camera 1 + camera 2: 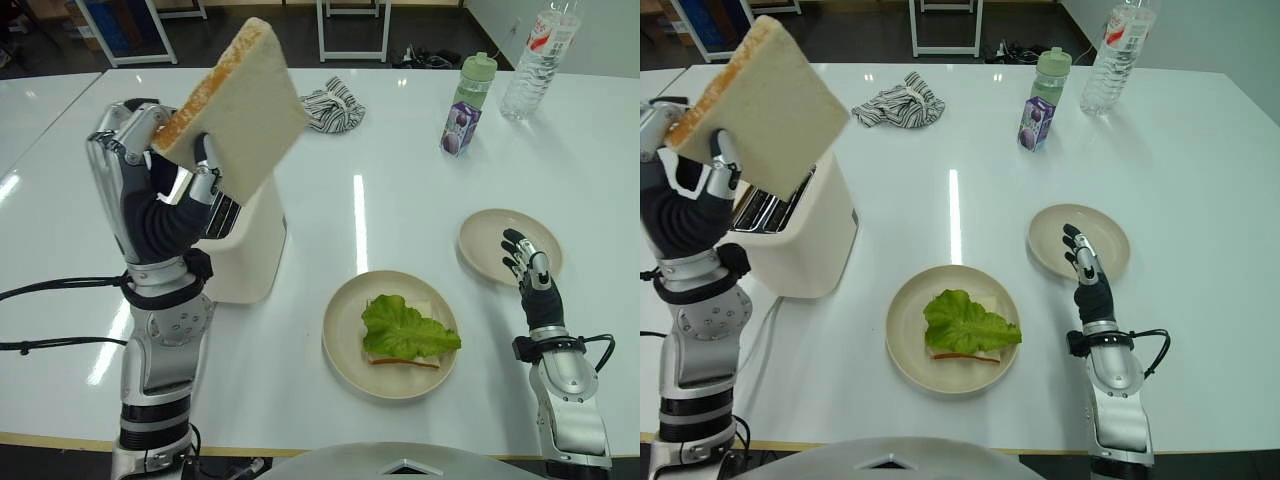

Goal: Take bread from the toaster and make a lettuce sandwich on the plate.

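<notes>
Two slices of bread are in play. One bread slice [240,105] is clamped in my left hand [165,190], fingers curled tight around its lower corner, and it tilts up above them. The other, a lower slice [400,358], lies flat on the plate [340,350], below and to the right of those fingers, with a leaf of lettuce [405,328] spread over it. The toaster [245,240] stands just beneath my left fingers with its slots facing up. I cannot tell what sits inside them. My right hand [530,275] holds nothing. Its fingers are stretched loosely apart and their tips lie over the near rim of a small plate [495,235]. Bare white table [400,200] runs between my two hands, from the toaster's side past the plate, and a wide strip of it stretches beyond my right fingertips. The table's near edge lies close behind both wrists. Far ahead of my fingers, toward the back edge, are a striped cloth [333,105], a purple carton [460,128], a green bottle [475,80] and a water bottle [540,50], all well apart from the plate. Black cables [50,290] trail off to the left of my left wrist.
</notes>
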### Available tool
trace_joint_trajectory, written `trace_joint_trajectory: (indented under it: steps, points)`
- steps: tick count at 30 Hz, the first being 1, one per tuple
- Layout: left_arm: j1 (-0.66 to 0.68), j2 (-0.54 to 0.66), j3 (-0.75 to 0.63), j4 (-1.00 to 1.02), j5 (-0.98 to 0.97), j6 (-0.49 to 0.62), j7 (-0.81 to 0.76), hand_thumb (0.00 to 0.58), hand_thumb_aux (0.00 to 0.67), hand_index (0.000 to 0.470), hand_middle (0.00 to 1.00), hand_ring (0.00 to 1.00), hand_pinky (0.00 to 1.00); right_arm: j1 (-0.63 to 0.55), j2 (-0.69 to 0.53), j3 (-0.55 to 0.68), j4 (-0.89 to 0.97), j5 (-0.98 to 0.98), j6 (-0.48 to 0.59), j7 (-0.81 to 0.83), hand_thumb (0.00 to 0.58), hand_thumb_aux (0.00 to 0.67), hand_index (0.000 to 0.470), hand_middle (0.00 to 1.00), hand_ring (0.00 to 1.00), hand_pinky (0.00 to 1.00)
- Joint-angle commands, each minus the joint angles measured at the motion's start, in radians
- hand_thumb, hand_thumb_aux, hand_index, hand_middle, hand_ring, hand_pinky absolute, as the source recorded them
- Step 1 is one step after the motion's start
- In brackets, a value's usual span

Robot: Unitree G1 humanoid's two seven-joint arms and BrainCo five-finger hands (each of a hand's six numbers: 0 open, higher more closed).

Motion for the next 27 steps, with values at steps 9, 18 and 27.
trace_joint_trajectory:
  steps: [9,18,27]
  points:
    - [0.065,-0.154,-0.298,0.024,-0.529,0.370,-0.450,0.580,0.670,0.470,1.00,1.00,1.00,-0.020,-0.001,-0.001,0.053,-0.067,-0.043,-0.027,0.000,0.000,0.000,0.00,0.00,0.00]
    - [-0.004,-0.093,-0.382,0.316,-0.530,0.444,-0.743,0.580,0.670,0.470,1.00,1.00,1.00,-0.019,0.005,0.008,0.074,-0.082,-0.053,-0.035,0.000,0.000,0.000,0.00,0.00,0.00]
    - [-0.074,-0.089,-0.359,0.435,-0.532,0.501,-0.843,0.580,0.670,0.470,1.00,1.00,1.00,-0.012,0.004,0.019,0.090,-0.109,-0.063,-0.042,0.000,0.000,0.000,0.00,0.00,0.00]
